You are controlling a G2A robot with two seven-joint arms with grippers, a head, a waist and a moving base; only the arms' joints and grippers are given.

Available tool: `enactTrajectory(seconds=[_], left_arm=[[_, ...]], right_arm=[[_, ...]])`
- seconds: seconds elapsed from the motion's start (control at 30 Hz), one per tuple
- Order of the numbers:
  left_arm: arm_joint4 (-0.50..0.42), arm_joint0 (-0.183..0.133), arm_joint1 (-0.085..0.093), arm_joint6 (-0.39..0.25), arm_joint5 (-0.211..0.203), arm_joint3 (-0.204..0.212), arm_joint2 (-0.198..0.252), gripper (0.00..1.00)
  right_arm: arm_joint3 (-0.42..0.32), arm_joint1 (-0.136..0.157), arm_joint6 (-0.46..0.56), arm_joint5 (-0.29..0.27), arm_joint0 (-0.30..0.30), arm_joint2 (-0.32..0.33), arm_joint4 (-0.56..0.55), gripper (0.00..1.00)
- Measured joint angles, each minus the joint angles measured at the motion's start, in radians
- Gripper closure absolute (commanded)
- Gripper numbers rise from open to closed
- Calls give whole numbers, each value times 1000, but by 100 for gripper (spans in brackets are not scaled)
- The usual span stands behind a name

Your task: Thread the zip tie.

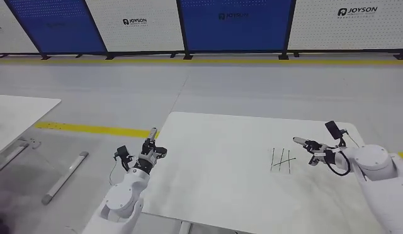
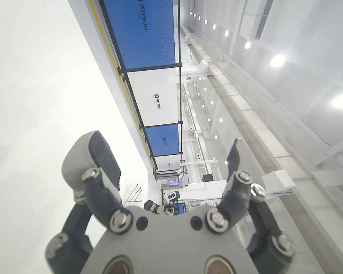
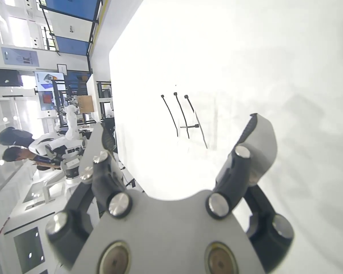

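Observation:
Several black zip ties (image 1: 282, 160) lie on the white table (image 1: 214, 171) toward its right side, three side by side and one short tie across them. My right gripper (image 1: 297, 140) hovers just beyond them to the right and stands open. In the right wrist view the zip ties (image 3: 183, 115) lie ahead of the open right gripper (image 3: 180, 132), with nothing between its fingers (image 3: 257, 126). My left gripper (image 1: 151, 136) sits at the table's left edge, far from the ties. It is open and empty in the left wrist view (image 2: 171, 155), where the zip ties (image 2: 135, 193) show far off.
Bare white tabletop (image 1: 214, 146) spreads between the two arms. A second white table (image 1: 19, 117) stands to the left across a gap. Blue and white partition panels (image 1: 236, 17) line the back, beyond a yellow floor line (image 1: 94, 129).

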Motion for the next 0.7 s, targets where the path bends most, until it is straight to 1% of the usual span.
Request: enactTrajectory(seconds=[0.17, 0.2, 0.27, 0.33, 0.7], left_arm=[[0, 0, 0, 0, 0, 0, 0, 0], [0, 0, 0, 0, 0, 0, 0, 0], [0, 0, 0, 0, 0, 0, 0, 0], [0, 0, 0, 0, 0, 0, 0, 0], [0, 0, 0, 0, 0, 0, 0, 0]], right_arm=[[-3, -1, 3, -3, -2, -4, -4, 0], [-5, -4, 5, -8, -2, -17, -16, 0], [9, -13, -8, 4, 12, -57, -48, 0], [35, -20, -20, 25, 29, -69, -32, 0], [39, -21, -21, 26, 30, -68, -24, 0]])
